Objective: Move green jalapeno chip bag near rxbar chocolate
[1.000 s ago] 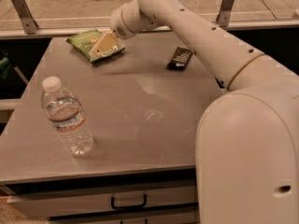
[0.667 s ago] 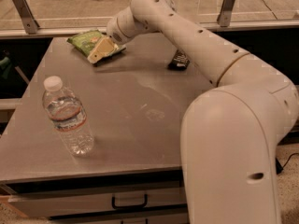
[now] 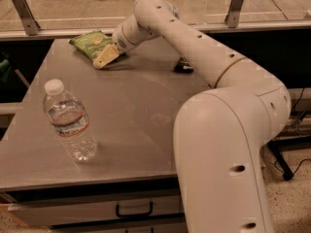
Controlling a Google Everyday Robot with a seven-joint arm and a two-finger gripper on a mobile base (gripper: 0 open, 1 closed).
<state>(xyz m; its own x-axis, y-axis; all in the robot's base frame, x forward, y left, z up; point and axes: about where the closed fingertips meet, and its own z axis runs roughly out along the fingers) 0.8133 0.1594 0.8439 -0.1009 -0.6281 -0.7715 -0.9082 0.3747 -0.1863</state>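
A grey worktop [image 3: 136,101] is seen from above and slightly to the front, with a large cream-white robot arm [image 3: 228,130] rising at the lower right and reaching back across the surface to the far left corner. At the end of the arm, the gripper [image 3: 103,59] is lowered to the worktop at the near right edge of the green jalapeno chip bag [image 3: 90,41], and its pale yellowish tip is seen touching or overlapping that edge. Whether the jaws are spread, pressed together or pinching the bag cannot be told from this view. The green bag is laid flat in the far left corner of the worktop, close to the back edge. The rxbar chocolate [image 3: 183,68] is found well apart from the bag, toward the far right of the worktop; only a small dark part of it is shown, the rest being hidden behind the arm. A clear plastic water bottle [image 3: 68,123] with a white cap is stood upright near the front left of the worktop, well apart from both the bag and the bar. Below the front edge, a drawer with a dark handle [image 3: 133,210] is visible. Behind the worktop, a glass barrier held by slanted metal posts [image 3: 236,4] is seen.
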